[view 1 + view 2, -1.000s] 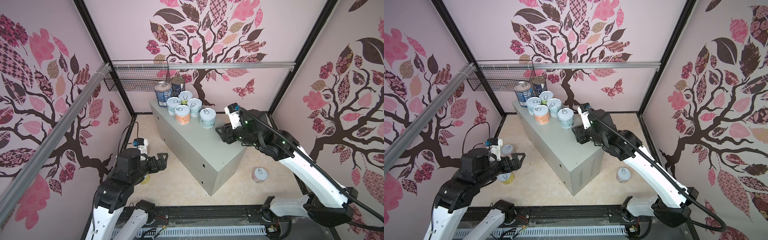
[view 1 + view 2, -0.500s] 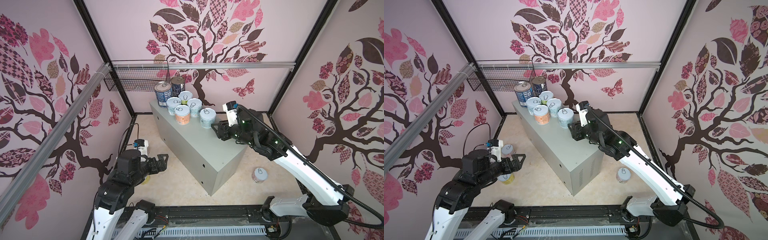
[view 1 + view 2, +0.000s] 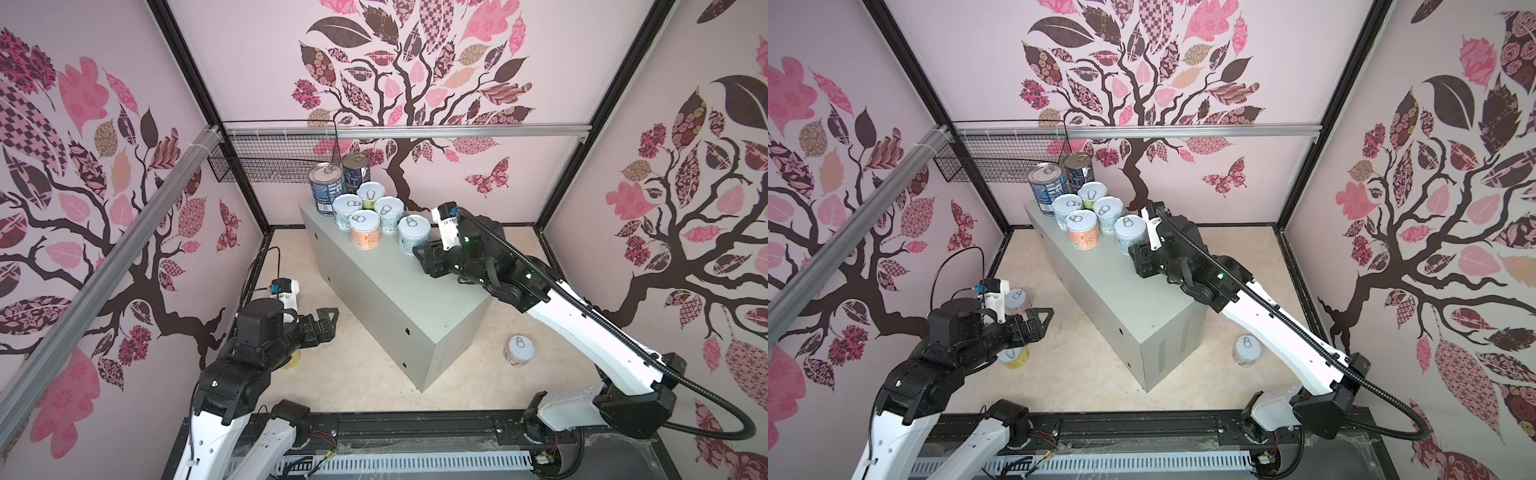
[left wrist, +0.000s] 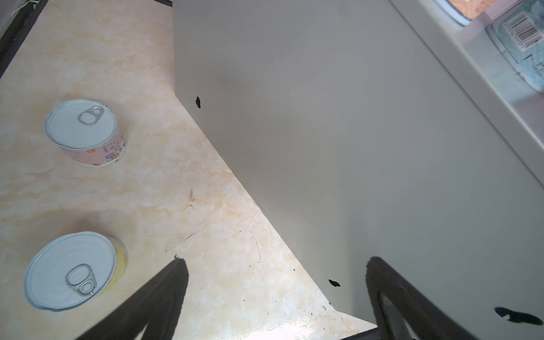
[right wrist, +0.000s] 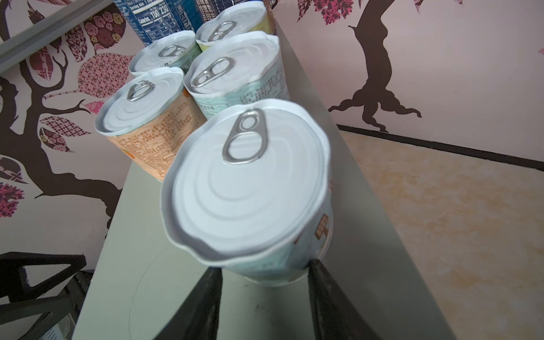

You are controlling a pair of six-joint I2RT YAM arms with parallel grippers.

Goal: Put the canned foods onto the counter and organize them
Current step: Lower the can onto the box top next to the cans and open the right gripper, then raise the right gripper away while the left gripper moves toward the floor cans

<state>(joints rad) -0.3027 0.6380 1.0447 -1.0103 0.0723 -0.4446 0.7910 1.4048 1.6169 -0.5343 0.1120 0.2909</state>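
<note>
The right claw is pushing the pale-blue can low on its near side. That can is at the near end of the cluster at the far end of the worktop, close to the worktop's right edge. Here's the danger: I cannot tell whether its base sits flat. Pushing too hard, or dragging a finger on the way out, could tip it over that edge to the floor. It could also shove it into the orange can just to its left and jostle the whole group. Seven cans are up and three wait on the floor. A pink-labelled can and a yellow-labelled can sit on the left, near the left claw, which is spread wide and empty. A third can stands on the right.
</note>
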